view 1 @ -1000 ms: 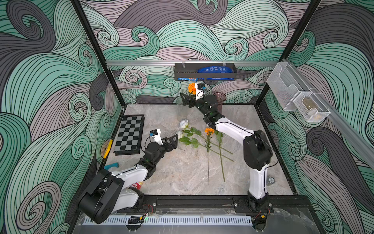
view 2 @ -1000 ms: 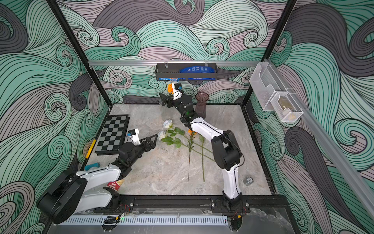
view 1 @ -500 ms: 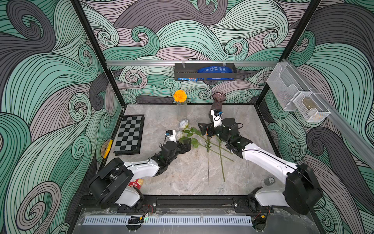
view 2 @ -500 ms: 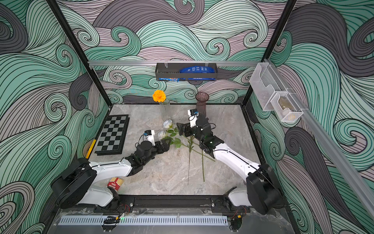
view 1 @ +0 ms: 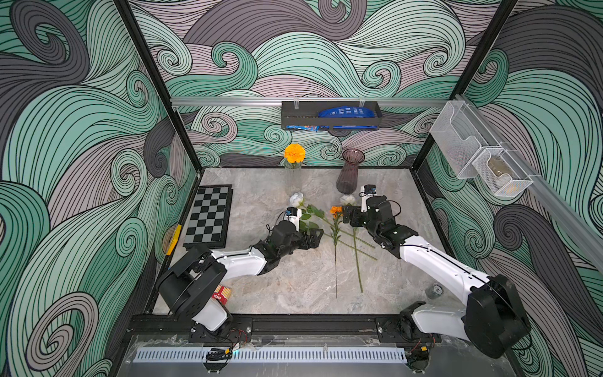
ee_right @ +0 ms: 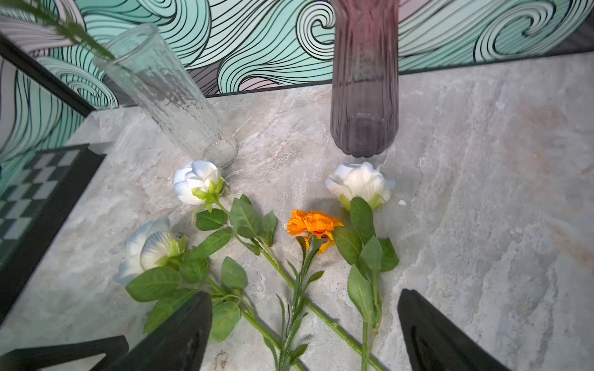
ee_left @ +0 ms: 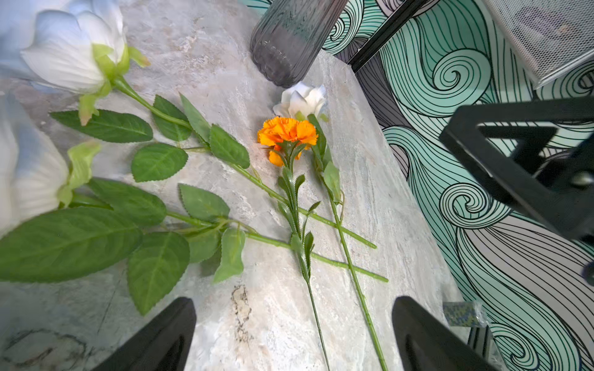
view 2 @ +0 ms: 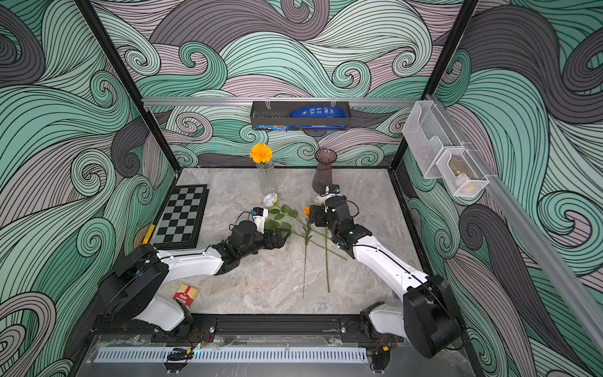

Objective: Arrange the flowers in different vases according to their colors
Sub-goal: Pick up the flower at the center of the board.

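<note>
Clear vase [ee_right: 167, 93], beside the purple vase [ee_right: 363, 106], held one orange flower [view 1: 294, 153]. The second orange flower [ee_right: 313, 223] lay before the purple vase, its stem crossing the white roses [ee_right: 360, 183]. The right gripper [ee_right: 305, 334] was still above that stem, spread and empty, apparently to take it. The left gripper [ee_left: 294, 321] was likewise released.

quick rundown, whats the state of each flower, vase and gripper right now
clear vase, upright, one orange bloom standing in it
purple vase, upright, empty
second orange flower, lying on the table
three white roses, lying on the table, not in a vase
left gripper, open, empty
right gripper, open, empty
</note>
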`<state>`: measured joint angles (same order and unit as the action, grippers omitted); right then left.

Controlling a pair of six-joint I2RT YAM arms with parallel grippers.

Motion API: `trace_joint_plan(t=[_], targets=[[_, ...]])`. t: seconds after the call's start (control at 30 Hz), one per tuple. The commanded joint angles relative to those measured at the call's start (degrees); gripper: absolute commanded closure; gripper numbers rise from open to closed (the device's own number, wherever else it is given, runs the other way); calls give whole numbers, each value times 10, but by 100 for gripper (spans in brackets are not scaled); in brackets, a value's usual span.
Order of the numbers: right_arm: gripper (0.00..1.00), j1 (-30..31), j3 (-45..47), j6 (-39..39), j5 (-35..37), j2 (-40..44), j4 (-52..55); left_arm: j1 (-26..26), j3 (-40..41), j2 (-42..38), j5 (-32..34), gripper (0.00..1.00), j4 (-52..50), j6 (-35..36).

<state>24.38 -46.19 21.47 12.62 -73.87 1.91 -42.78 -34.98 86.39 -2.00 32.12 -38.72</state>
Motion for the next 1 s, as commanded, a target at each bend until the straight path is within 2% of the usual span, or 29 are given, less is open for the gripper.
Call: trace_joint_plan(t=[0.0,0.13,0.27,0.37,0.47,0.7,0.87,0.97], targets=[[26,-15,-29,34,-61,-41,31,-1,1,-22,36,1,-1,33],[37,-14,-89,38,-96,-126,83,0,-3,-18,59,1,-13,31],[49,-7,-134,17,-116,-204,118,0,-7,-8,26,1,-2,29],[48,-1,-163,3,-67,-250,131,0,-4,1,-15,1,25,32],[48,-2,-198,-7,-36,-292,144,0,-3,1,-27,1,30,32],[52,0,-236,2,-46,-370,145,0,4,-6,-27,1,39,35],[69,1,-241,4,-50,-389,144,0,2,0,-29,1,39,35],[76,1,-243,3,-51,-383,144,0,0,5,-39,1,41,37]])
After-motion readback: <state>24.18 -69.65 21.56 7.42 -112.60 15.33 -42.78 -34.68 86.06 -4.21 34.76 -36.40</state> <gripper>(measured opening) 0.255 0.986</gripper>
